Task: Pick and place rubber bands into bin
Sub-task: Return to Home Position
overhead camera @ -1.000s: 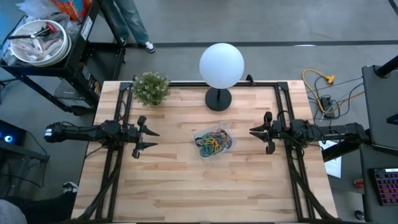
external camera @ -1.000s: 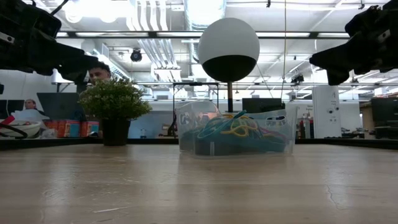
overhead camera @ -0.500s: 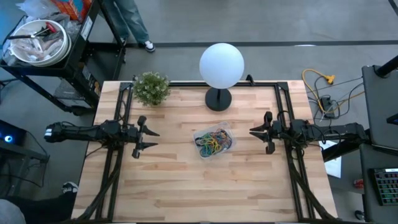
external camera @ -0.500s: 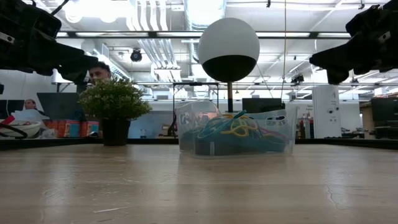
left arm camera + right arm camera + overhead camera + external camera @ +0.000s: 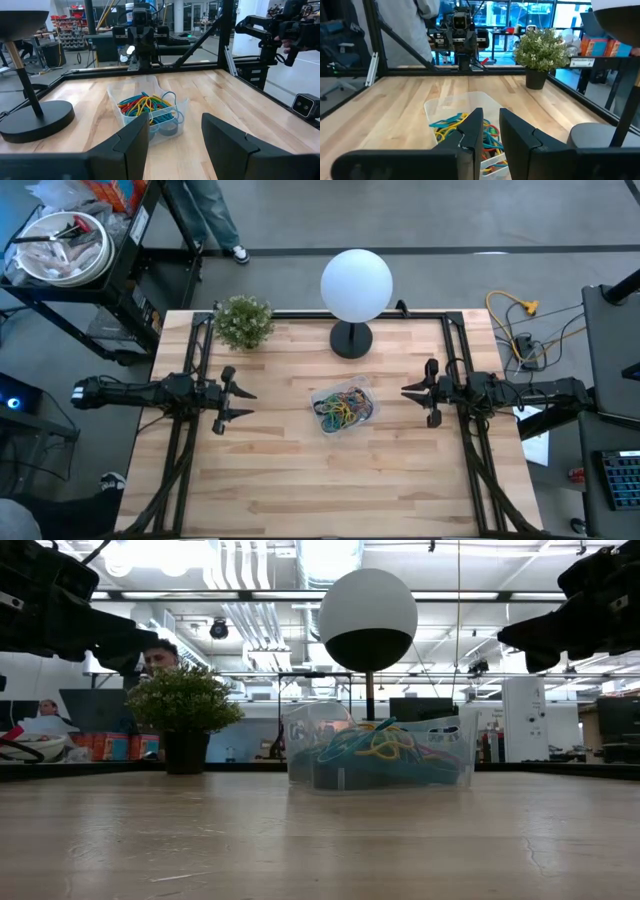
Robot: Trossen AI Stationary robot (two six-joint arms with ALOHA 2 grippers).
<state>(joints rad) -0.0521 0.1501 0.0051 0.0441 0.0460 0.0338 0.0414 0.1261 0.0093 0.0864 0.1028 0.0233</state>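
The bin [image 5: 365,396], a small clear tray, stands on the wooden table near its middle. It holds a heap of coloured rubber bands [image 5: 338,412], which also show through its wall in the low view [image 5: 385,755]. My left gripper [image 5: 250,404] hovers above the table to the bin's left, pointing level at it, its fingers part open [image 5: 175,145] and nothing between them. My right gripper [image 5: 404,390] hovers to the bin's right, also pointing level at it. Its fingers stand a narrow gap apart [image 5: 491,135], with nothing between them.
A white globe lamp [image 5: 356,285] on a black round base [image 5: 350,340] stands behind the bin at the far edge. A small potted plant [image 5: 243,322] is at the far left. Black frame rails [image 5: 190,440] run along both table sides. A person's legs [image 5: 210,215] show beyond the table.
Nothing has moved.
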